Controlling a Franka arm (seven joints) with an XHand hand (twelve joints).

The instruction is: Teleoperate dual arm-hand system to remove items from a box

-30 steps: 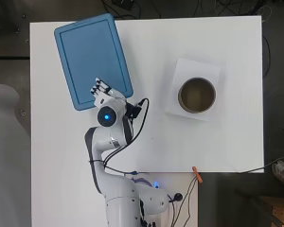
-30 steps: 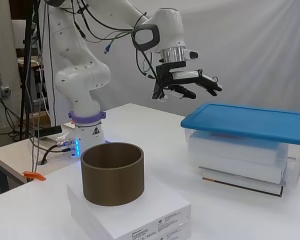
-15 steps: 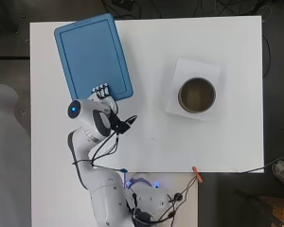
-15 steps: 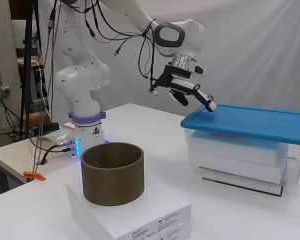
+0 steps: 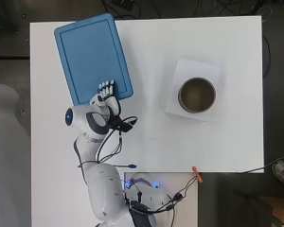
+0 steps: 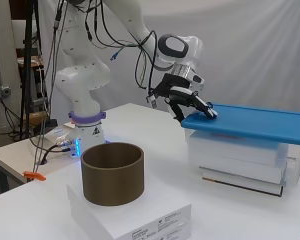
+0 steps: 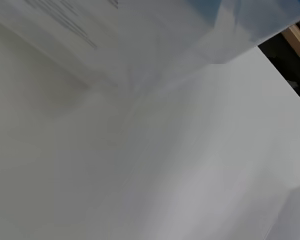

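The fingers [image 6: 206, 111] are seen extended and nearly straight, laid on the near corner of the blue lid [image 5: 92, 56]; nothing is grasped. The thumb appears to reach under the lid's edge in the side view, though this cannot be confirmed. The hand [image 5: 105, 98] is placed over the lid's corner closest to the arm's base, with the white arm [image 5: 87, 125] bent behind it and dark cables looped along it.

The lid is seated on a clear plastic box [image 6: 240, 157], which is set on the white surface [image 5: 151, 142] at the far left in the overhead view, slightly rotated. Flat, light-coloured contents are discerned through the box wall, but they cannot be identified. In the wrist view, the translucent box wall [image 7: 140, 45] and the bare surface are shown, at close range.

Well apart from the box, a brown cylindrical container [image 5: 196, 94] is seen upright and open-topped on a flat white carton [image 6: 135, 215]. An orange clip [image 5: 197, 173] is fixed at the surface's near edge.
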